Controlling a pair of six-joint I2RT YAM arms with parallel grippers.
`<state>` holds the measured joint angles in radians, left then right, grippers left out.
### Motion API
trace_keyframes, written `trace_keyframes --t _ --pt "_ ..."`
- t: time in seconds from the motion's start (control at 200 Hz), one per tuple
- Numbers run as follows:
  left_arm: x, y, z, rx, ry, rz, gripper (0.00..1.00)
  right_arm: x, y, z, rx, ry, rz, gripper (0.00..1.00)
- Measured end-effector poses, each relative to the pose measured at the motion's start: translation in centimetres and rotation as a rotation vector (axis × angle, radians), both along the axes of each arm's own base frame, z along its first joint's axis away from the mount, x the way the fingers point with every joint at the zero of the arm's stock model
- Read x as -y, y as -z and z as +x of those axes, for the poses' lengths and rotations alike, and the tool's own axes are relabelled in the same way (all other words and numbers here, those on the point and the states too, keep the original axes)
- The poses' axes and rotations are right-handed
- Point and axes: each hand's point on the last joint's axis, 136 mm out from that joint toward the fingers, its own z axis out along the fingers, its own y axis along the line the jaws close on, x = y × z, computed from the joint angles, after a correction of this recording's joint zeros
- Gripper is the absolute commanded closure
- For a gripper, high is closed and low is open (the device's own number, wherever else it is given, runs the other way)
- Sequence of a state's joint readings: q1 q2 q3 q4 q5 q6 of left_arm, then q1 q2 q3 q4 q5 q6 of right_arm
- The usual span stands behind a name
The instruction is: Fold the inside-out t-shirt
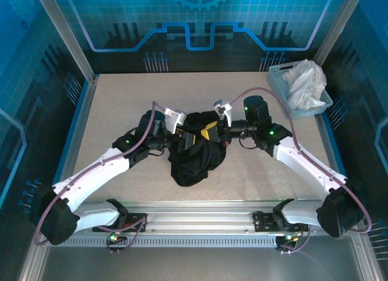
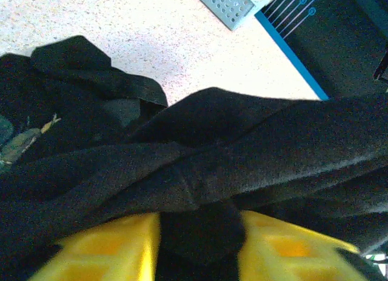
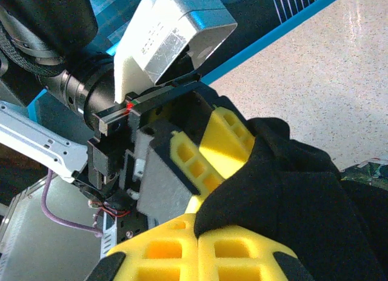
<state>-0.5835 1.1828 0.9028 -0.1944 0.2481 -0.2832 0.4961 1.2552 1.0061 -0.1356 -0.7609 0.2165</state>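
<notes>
The inside-out t-shirt (image 1: 194,161) is a bunched black heap hanging over the middle of the table, pinched at its top between my two grippers. My left gripper (image 1: 189,138) comes in from the left, and its yellow fingers (image 2: 109,251) are closing on a thick fold of the shirt (image 2: 212,142). A bit of pale print (image 2: 24,142) shows at the left of that view. My right gripper (image 1: 210,133) meets it from the right. Its jaws (image 3: 197,232) are pressed together with an edge of the black cloth (image 3: 303,196) caught at the tips, right beside the left gripper's fingers (image 3: 206,148).
A pale blue perforated basket (image 1: 276,72) stands at the back right corner with a white cloth (image 1: 306,81) in it; its corner (image 2: 227,2) shows in the left wrist view. Bare speckled tabletop (image 1: 121,105) surrounds the shirt. Frame posts and blue walls close in the sides.
</notes>
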Motion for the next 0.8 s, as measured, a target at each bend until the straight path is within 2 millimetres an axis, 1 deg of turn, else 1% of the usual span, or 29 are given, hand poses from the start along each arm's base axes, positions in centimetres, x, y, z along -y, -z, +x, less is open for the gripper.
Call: trace_keyframes --t 0.11,0.17,0.225,0.285,0.385,0.45,0.515,0.6,0.69,0.8 --pt "-0.3 -0.2 0.2 0.007 -0.014 0.0 0.94 0.1 0.2 0.0 0.004 0.003 -0.01 1.0" --pt "-0.6 -0.8 0.2 0.019 -0.026 -0.011 1.0 0.2 0.4 0.3 0.004 0.02 -0.026 1.0" --pt "-1.0 -1.7 0.0 0.038 -0.032 -0.03 1.0 0.5 0.6 0.7 0.004 0.05 -0.05 1.0" --pt "-1.4 -3.4 -0.5 0.071 -0.029 -0.075 1.0 1.1 0.8 1.5 0.015 0.106 -0.091 1.0" --pt "-2.1 -6.7 -1.9 0.129 -0.011 -0.194 1.0 1.9 0.8 2.6 0.048 0.192 -0.145 1.0" --pt "-2.4 -9.0 -2.8 0.159 0.015 -0.279 1.0 2.2 0.8 2.9 0.065 0.229 -0.167 1.0" --pt "-2.5 -10.9 -3.3 0.175 0.043 -0.351 1.0 2.4 0.8 3.1 0.08 0.256 -0.185 0.99" --pt "-2.6 -12.0 -3.6 0.163 0.071 -0.41 1.0 2.6 1.1 3.4 0.089 0.294 -0.214 0.95" --pt "-2.7 -12.4 -3.6 0.127 0.085 -0.451 1.0 3.1 1.1 4.0 0.085 0.345 -0.253 0.85" --pt "-2.7 -12.7 -3.6 0.091 0.088 -0.486 1.0 4.5 1.3 5.6 0.082 0.452 -0.329 0.76"
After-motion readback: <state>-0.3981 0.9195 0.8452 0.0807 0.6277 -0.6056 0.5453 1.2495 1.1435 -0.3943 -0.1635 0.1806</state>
